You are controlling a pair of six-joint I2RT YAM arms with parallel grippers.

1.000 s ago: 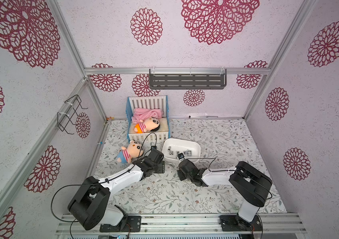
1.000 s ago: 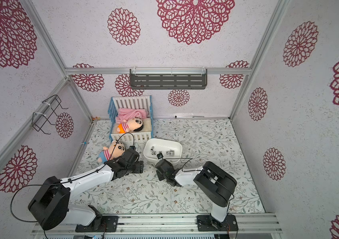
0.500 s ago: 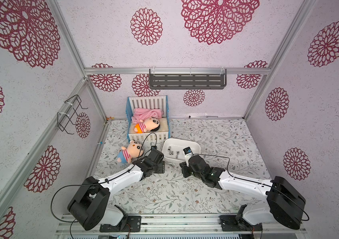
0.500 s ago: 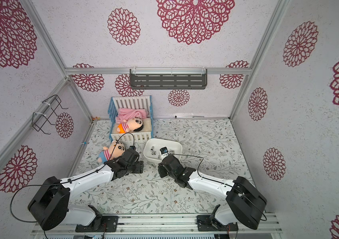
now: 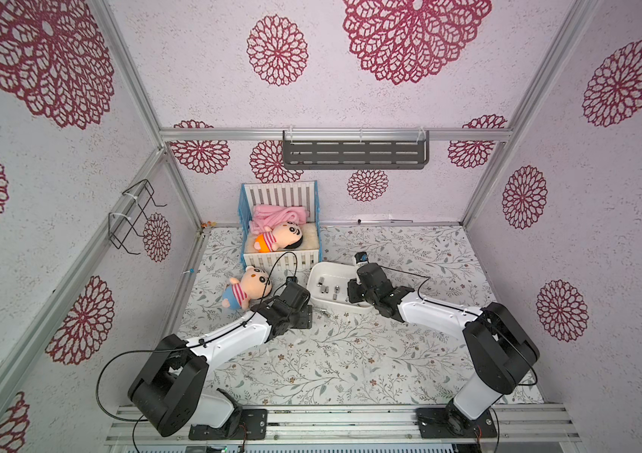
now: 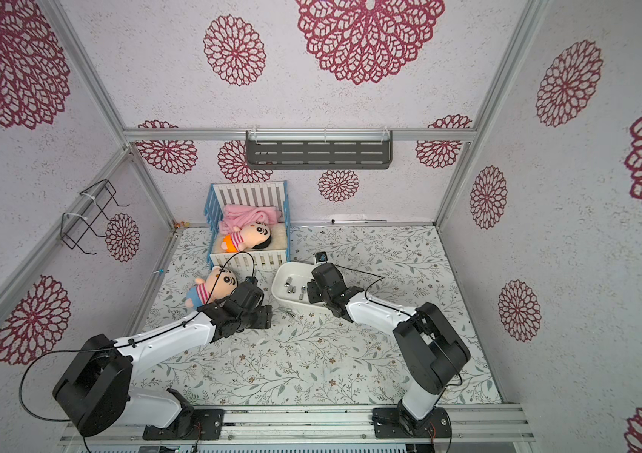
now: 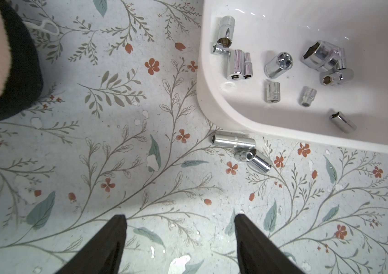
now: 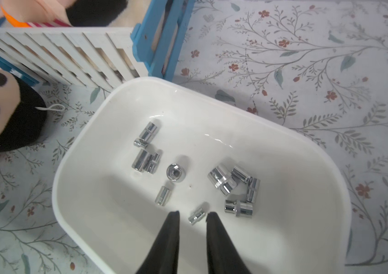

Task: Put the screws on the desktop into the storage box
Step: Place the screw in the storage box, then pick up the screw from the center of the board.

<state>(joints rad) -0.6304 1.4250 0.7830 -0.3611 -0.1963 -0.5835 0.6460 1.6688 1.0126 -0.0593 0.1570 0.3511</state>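
Left wrist view, unlike right, shows screws point(image 7: 234, 142) beside storage box point(image 7: 206, 99)

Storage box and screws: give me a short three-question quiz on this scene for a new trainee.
1. True or false: every one of the screws already lies in the storage box.
2. Which gripper hangs over the storage box: A, the left; B, the right; C, neither?
3. Fill in: the left gripper has its jaws ___ and holds nothing.
Key: 1 false, loose screws lie on the desktop beside the box's wall. 2 B, the right gripper. 3 open.
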